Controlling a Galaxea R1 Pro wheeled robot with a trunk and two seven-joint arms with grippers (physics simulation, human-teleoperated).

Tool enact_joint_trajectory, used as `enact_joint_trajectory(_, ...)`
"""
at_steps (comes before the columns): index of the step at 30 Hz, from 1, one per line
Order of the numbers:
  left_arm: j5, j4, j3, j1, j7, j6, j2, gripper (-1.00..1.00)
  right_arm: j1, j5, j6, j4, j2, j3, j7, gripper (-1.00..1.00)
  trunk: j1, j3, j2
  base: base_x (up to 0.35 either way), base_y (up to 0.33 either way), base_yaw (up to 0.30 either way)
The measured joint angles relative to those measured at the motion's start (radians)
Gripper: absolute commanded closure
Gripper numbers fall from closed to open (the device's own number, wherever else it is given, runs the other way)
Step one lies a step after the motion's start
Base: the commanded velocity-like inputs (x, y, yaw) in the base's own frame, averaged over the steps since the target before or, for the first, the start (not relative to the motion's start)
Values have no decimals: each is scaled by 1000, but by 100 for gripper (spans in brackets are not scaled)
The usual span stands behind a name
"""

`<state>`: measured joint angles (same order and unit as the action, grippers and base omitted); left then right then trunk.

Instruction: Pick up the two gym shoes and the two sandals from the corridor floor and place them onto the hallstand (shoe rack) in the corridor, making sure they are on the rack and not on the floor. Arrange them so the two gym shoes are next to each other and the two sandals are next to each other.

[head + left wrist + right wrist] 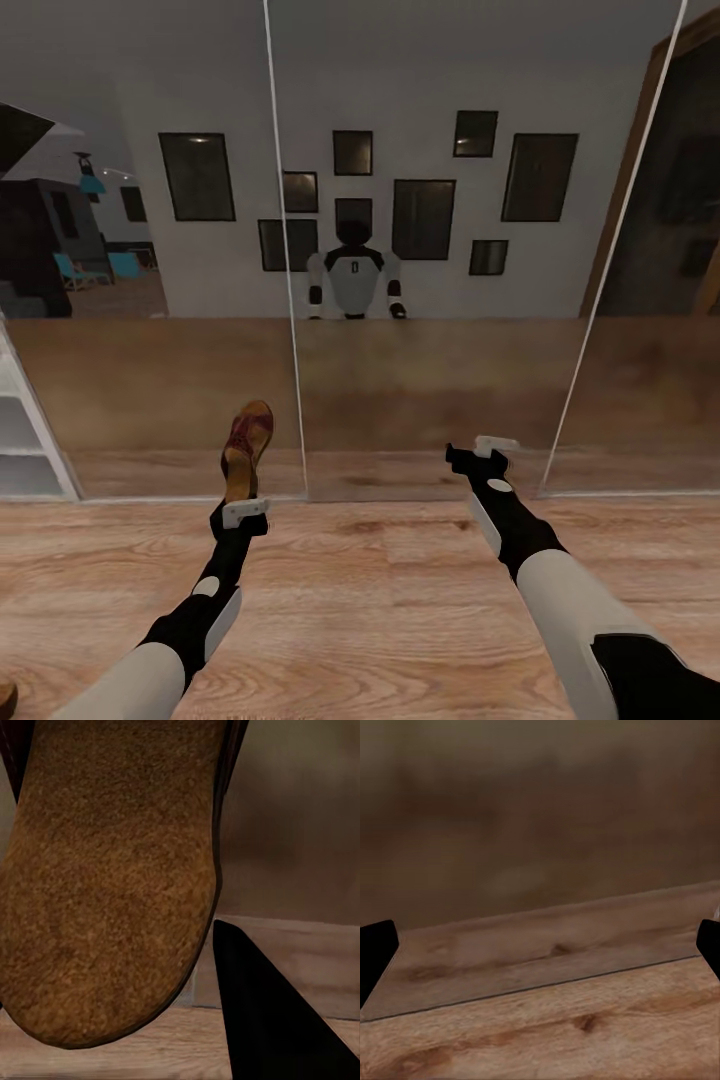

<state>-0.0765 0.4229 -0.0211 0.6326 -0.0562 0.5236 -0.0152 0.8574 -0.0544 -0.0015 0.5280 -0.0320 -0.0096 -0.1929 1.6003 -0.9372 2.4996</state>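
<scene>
Holding a brown sandal up off the floor, the left gripper is clenched on its heel end, toe pointing up & away toward the mirror. From the left wrist cam the tan insole of that sandal looms right up close, w/ one dark finger just beside it. Right gripper hangs released, nothing between its fingers; right wrist cam has the two fingertips wide apart over the wood-plank floor. Mirror panels run along the wall ahead, robot's reflection in the middle pane. Light-grey shelving peeks in at far left. Small brown bit at the bottom left corner, can't tell what.
</scene>
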Motion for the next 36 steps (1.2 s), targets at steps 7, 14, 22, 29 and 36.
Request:
enact_joint_trajectory(7, -1, 0, 0, 0, 0, 0, 0, 100, 0, 0, -1, 0, 0, 0, 0, -100, 0, 0, 0, 0, -18, 290)
enact_joint_trajectory(14, -1, 0, 0, 0, 0, 0, 0, 100, 0, 0, 0, 0, 0, 0, 0, -100, 0, 0, 0, -75, -60, 290)
enact_joint_trajectory(22, -1, 0, 0, 0, 0, 0, 0, 100, 0, 0, 0, 0, 0, 0, 0, -100, 0, 0, 0, -108, -92, 290)
enact_joint_trajectory(29, -1, 0, 0, 0, 0, 0, 0, 100, 0, 0, 0, 0, 0, 0, 0, -100, 0, 0, 0, -9, -8, 290)
enact_joint_trajectory(36, -1, 0, 0, 0, 0, 0, 0, 100, 0, 0, 0, -1, 0, 0, 0, -100, 0, 0, 0, -1, -1, 290)
